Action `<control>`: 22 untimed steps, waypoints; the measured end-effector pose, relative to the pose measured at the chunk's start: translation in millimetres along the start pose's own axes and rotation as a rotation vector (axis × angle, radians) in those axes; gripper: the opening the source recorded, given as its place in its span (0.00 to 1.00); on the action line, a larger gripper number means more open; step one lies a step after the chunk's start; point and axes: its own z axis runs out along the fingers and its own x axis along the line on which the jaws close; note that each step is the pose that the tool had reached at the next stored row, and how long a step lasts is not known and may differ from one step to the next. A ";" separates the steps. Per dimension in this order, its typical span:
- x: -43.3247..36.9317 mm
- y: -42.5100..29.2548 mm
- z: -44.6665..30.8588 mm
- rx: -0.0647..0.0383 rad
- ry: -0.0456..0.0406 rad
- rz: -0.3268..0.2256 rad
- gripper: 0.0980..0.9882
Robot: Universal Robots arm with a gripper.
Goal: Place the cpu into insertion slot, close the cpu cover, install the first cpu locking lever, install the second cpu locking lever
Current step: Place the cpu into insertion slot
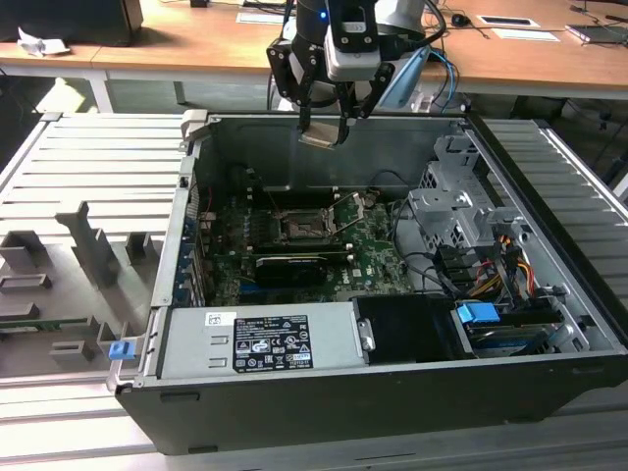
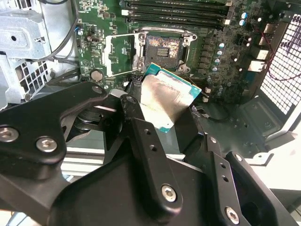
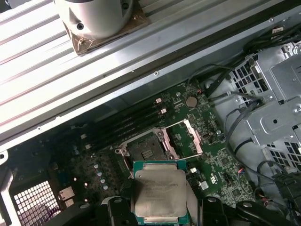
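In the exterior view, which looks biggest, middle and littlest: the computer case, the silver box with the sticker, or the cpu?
Biggest: computer case.
Middle: silver box.
Littlest: cpu; it hangs farther from the camera, but is plainly smallest anyway.

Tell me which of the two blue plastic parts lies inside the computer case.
The larger blue part at the exterior view's right, within the case walls; the small blue clip sits outside it, at that view's left.

The black matte two-fingered gripper [image 1: 324,128] is built of angular linkage bars. Its fingers [image 2: 141,141] carry round silver screws [image 2: 168,193] at the joints. Above it sits a silver-grey wrist block [image 1: 350,61] with a small blue light [image 1: 324,14], and black and blue cables [image 1: 446,61] trail beside it.
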 end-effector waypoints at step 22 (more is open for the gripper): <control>0.0 0.0 0.0 -0.001 -0.0054 0.060 0.48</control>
